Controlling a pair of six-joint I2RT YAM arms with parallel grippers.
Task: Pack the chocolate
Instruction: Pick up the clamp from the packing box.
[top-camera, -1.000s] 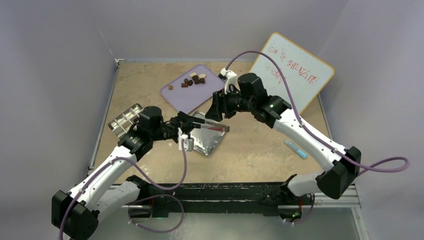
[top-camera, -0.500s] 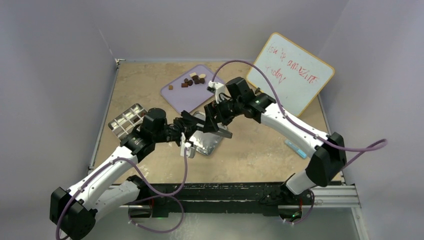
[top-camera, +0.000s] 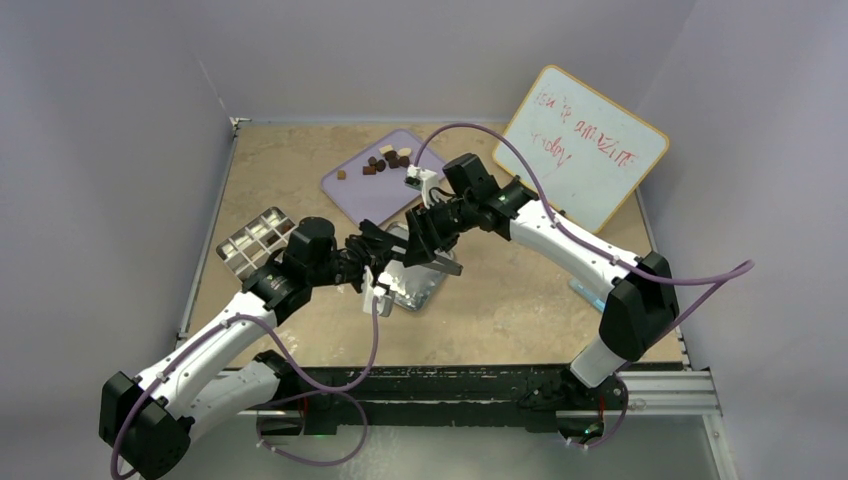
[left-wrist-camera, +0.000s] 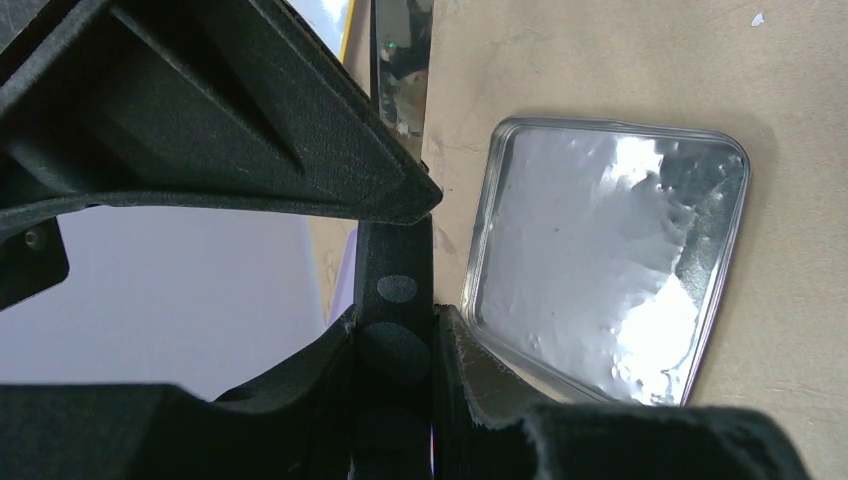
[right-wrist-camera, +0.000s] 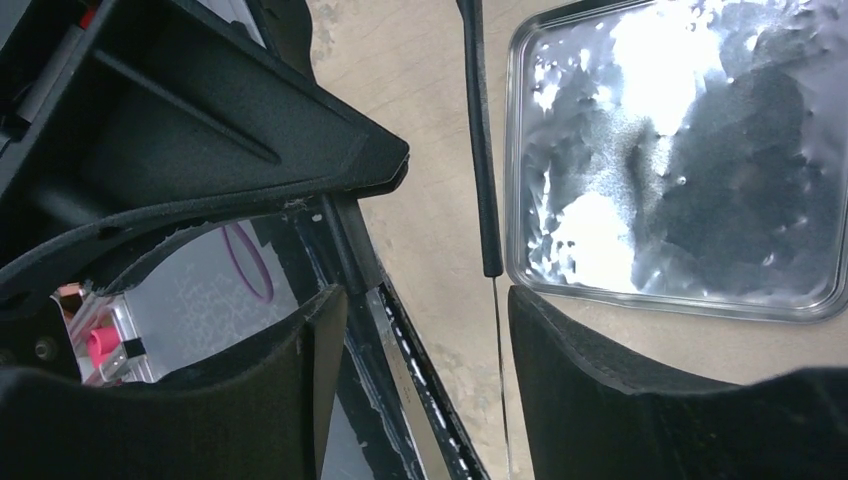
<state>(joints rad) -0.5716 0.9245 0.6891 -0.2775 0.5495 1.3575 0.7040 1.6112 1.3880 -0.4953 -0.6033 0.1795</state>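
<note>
Chocolate (top-camera: 388, 160) sits on tray (top-camera: 358, 196) (lilac).

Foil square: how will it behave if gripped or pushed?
The foil looks thin and crinkled, so it is probably light and easily dented. Its raised rim may add some stiffness. Pushed flat, it would likely slide.

Chocolate (top-camera: 388, 158) tiny, count unclear

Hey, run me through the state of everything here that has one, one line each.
left tool, shut on the knife's handle
right tool, open around the knife's blade
knife, above the tin, gripped at one end
silver tin, uncovered, empty
chocolate, unpacked, clustered on the lilac tray
compartment tray, looks empty
whiteboard, propped up, red writing on it
</note>
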